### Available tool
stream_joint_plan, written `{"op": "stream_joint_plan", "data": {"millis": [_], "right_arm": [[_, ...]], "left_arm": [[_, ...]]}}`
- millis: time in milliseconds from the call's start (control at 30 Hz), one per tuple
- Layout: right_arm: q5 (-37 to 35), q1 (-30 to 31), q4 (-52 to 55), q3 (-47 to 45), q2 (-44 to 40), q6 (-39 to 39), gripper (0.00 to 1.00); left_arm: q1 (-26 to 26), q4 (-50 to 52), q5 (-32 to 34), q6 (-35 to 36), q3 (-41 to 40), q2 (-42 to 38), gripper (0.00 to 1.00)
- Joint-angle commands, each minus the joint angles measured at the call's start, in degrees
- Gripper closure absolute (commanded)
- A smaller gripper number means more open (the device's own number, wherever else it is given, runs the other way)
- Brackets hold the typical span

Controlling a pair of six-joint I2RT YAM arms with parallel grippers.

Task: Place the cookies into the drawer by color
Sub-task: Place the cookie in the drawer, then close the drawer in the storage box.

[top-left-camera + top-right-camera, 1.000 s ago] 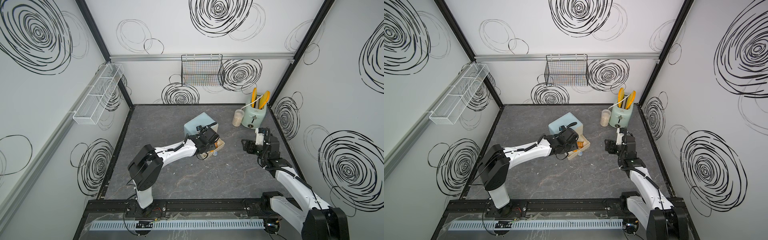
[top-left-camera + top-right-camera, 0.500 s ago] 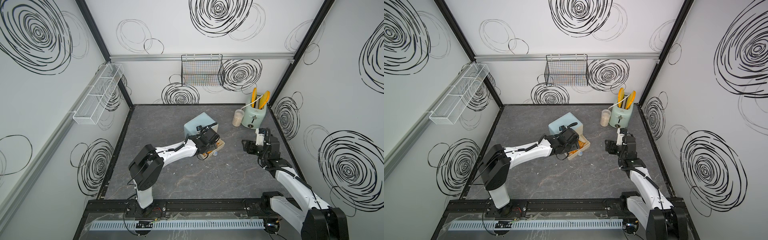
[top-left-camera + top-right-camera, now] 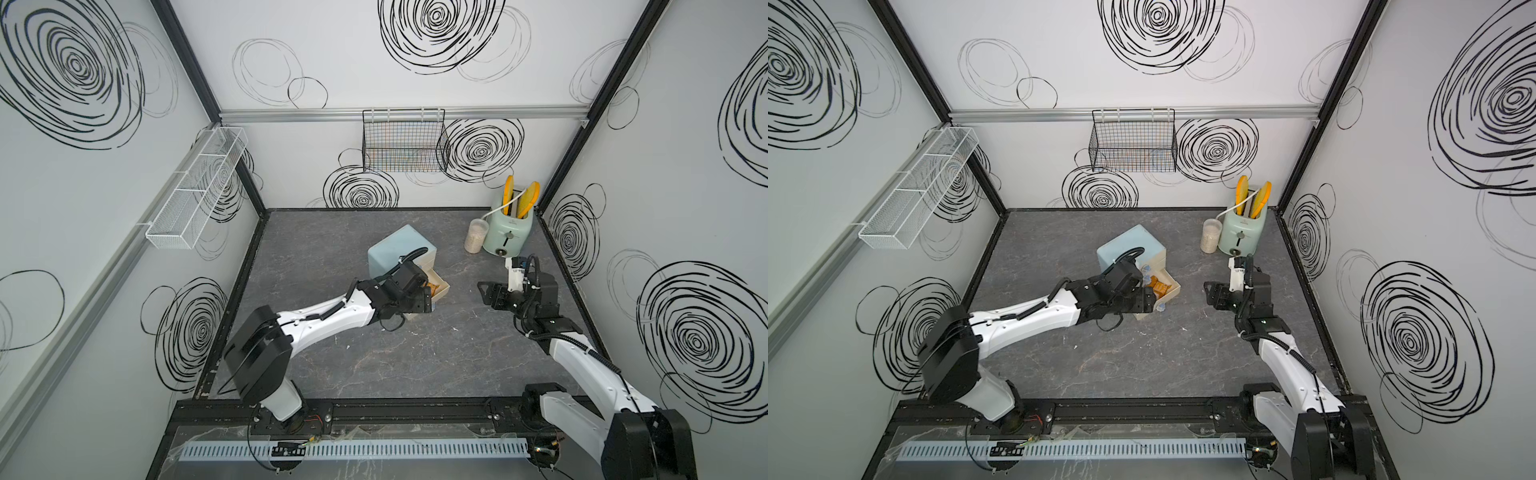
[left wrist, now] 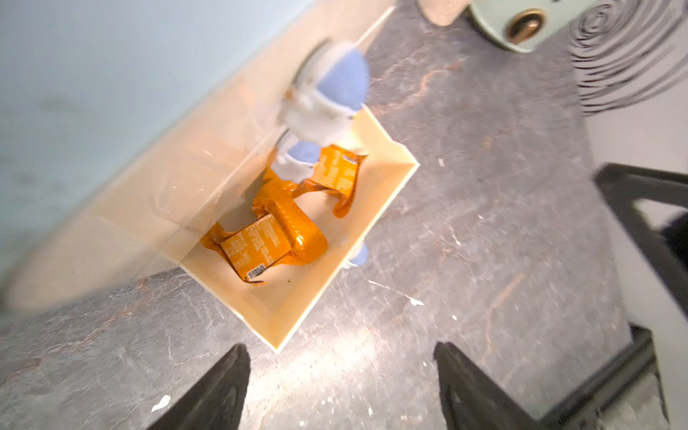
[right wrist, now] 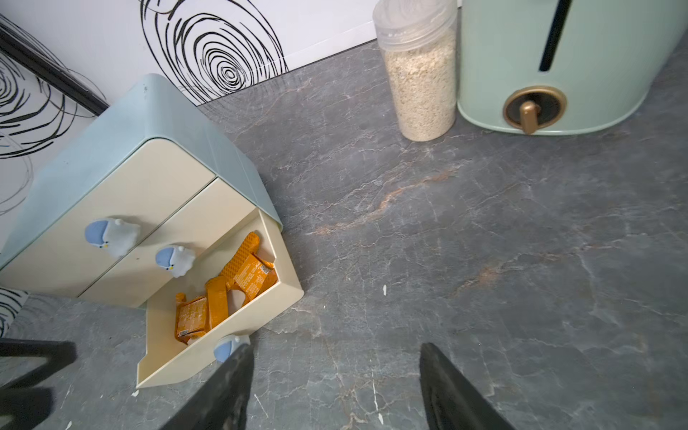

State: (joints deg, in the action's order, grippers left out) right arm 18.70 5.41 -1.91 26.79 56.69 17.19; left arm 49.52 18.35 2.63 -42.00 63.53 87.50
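Drawer chest (image 3: 397, 249): just above the centre of the frame in both top views. It stands on the grey table (image 3: 415, 365), turned at an angle to the back wall.
Bottom drawer (image 5: 260, 314): pulled out toward the lower right of the frame in the top views. The two drawers above it are shut (each has a pale-blue knob).
Orange cookies (image 4: 257, 247): several crinkly packets lying loose inside the open bottom drawer, some overlapping. The exact count is unclear.
Left gripper (image 3: 1149, 305): centre of the frame, at the near corner of the open drawer. Its jaws are spread wide with nothing between them. Whether it touches the drawer cannot be told.
Right gripper (image 3: 483, 291): right of centre, pointing toward the drawer and well apart from it, with bare table between. Its jaws are wide apart and grip nothing.
Toaster (image 3: 509, 230): mint green, at the upper right of the table near the back corner, with yellow pieces standing in its slots.
Jar (image 3: 475, 241): clear, filled with pale grains, just beside the toaster on its left in the frame.
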Motion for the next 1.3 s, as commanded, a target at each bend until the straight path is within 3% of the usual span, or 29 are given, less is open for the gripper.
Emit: {"op": "stream_joint_plan", "data": {"millis": [0, 133, 333, 467, 667, 1000, 1267], "right_arm": [[4.5, -0.1, -1.7, -1.0, 0.9, -1.5, 0.28], [7.3, -0.1, -2.1, -1.5, 2.3, -1.1, 0.28], [10.4, 0.1, -4.2, -3.7, 4.1, 0.5, 0.29], [12.6, 0.8, -6.3, -5.2, 6.6, 1.7, 0.30], [13.3, 3.9, -10.1, -6.9, 10.4, 3.7, 0.31], [8.2, 13.7, -14.4, -5.4, 17.7, 5.9, 0.38], [3.7, 19.1, -16.5, -1.9, 24.8, 6.4, 0.56]], "left_arm": [[-2.3, -6.8, -6.6, 10.0, -1.9, -7.5, 0.13], [-8.8, -3.6, -11.4, 14.9, -1.1, -12.1, 0.15], [-23.6, -0.5, -16.6, 22.5, 0.9, -14.8, 0.15], [-32.3, -2.6, -17.8, 24.5, 2.2, -12.8, 0.13], [-40.1, -10.2, -22.2, 22.8, 2.7, -4.8, 0.12], [-43.3, -13.5, -20.9, 17.8, 8.9, 10.6, 0.18], [-41.5, -14.9, -24.5, 15.8, 11.8, 21.5, 0.36]]}}
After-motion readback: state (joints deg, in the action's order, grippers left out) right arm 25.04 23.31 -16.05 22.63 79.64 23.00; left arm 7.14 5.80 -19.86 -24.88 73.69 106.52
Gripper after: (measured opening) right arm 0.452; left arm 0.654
